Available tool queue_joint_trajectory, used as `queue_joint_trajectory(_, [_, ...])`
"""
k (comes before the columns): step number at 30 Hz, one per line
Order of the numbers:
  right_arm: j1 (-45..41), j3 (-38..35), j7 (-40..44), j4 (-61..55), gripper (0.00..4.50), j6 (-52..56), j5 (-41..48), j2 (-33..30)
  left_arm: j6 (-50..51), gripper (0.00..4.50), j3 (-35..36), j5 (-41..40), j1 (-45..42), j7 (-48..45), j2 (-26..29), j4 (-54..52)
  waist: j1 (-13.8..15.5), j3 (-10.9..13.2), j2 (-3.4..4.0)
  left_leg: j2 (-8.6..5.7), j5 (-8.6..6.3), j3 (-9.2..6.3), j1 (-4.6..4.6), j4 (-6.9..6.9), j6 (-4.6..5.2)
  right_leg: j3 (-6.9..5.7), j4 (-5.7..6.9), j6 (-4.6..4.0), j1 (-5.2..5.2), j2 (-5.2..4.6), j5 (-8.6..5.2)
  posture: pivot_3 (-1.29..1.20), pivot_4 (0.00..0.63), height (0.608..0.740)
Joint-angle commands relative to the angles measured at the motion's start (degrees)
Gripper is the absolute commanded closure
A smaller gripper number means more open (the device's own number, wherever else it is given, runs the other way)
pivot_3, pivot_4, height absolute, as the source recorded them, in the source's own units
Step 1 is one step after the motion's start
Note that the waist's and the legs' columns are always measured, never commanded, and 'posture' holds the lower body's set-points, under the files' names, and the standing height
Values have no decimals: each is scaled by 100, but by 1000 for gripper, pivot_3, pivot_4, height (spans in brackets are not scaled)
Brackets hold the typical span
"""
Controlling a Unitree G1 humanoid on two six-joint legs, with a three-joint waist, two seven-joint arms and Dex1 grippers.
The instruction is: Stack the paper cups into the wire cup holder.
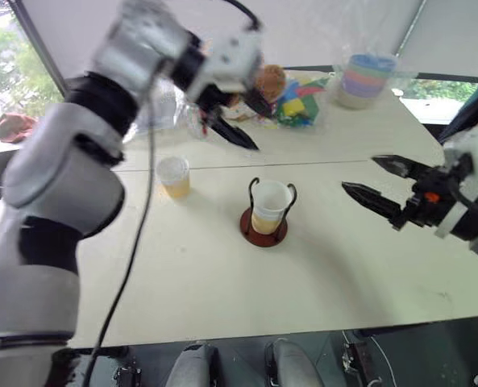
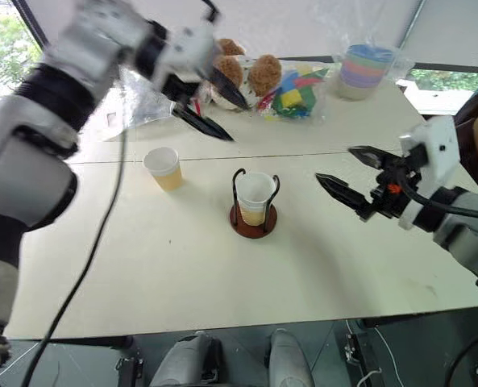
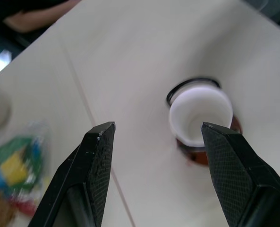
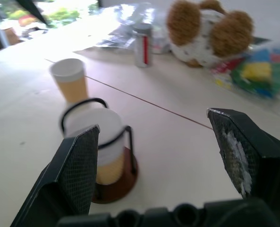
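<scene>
Your left claw [image 1: 240, 121] hangs released above the tabletop [image 1: 222, 282], right claw [image 1: 376, 181] released too, one paper cup [image 1: 269, 206] in the wire holder [image 1: 263, 226], another cup [image 1: 174, 176] standing apart.

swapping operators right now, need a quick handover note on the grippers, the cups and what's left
Left gripper: open, empty, raised over the table behind the holder.
Right gripper: open, empty, hovering to the right of the holder.
Black wire cup holder with reddish-brown disc base: upright mid-table, with a yellow-orange paper cup, white at the rim, seated in it; whether more cups are nested inside cannot be told.
A second such paper cup stands upright on the white table, to the left of the holder.
Done: at least one cup placed.
Left: pick up the loose cup and stack it into the holder.
</scene>
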Motion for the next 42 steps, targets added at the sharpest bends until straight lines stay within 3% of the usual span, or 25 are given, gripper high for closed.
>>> queue_joint_trajectory(1, [-726,671,258,-129,547,-86,382,-63,-150,1549,535,960,582,428,476,286,15,1,-2,4,0,0,10,-1,0,0,1,0,7,3,0,0,150,740])
queue_joint_trajectory(5, [-1176,1326,500,9,547,-172,246,4,-447,1549,933,1761,1279,1056,723,320,89,4,-16,3,1,-8,-9,3,-2,-6,0,0,2,-2,0,0,150,740])
queue_joint_trajectory(10, [-1245,1613,641,225,547,-303,-72,-3,-483,1549,1523,2250,1580,1203,578,366,236,1,-27,-22,5,-17,-73,31,-8,-18,-7,4,-18,-26,3,0,150,740])
queue_joint_trajectory(17, [-1059,1506,352,142,547,-209,-58,80,-501,1549,1929,2941,1625,1282,285,580,261,0,-29,-41,2,-2,-72,37,-4,-20,-11,14,-16,-45,8,0,150,740])
queue_joint_trajectory(24, [-680,1152,-28,-42,547,-116,94,30,-365,1549,2339,3186,1468,668,99,532,181,0,-29,-34,-3,-3,-69,37,6,-25,-7,19,-16,-42,11,0,150,740])
queue_joint_trajectory(29, [-526,1022,-171,-109,547,-108,106,29,-271,1549,2374,3427,1536,52,60,454,164,0,-29,-32,-5,-2,-66,37,9,-25,-6,20,-16,-40,11,0,150,740])
queue_joint_trajectory(34, [-474,965,-275,-107,547,-109,125,17,-488,1549,2281,3844,1697,293,-52,520,167,0,-29,-29,-10,-3,-66,37,18,-24,-5,20,-16,-38,11,0,150,740])
queue_joint_trajectory(37, [-456,937,-321,-94,547,-105,136,-5,-743,2346,2194,4150,1758,640,-127,575,176,0,-29,-29,-10,-3,-66,37,18,-24,-5,20,-16,-38,12,0,150,740])
queue_joint_trajectory(41, [-427,873,-357,-89,547,-84,171,-59,-839,4413,2275,4317,1764,776,-210,629,176,0,-29,-29,-10,-3,-66,38,18,-24,-5,21,-16,-39,12,0,150,740])
queue_joint_trajectory(42, [-415,856,-362,-88,547,-80,176,-75,-829,4469,2321,4315,1761,756,-230,637,178,0,-28,-29,-10,-4,-67,37,18,-24,-5,21,-16,-39,12,0,150,740])
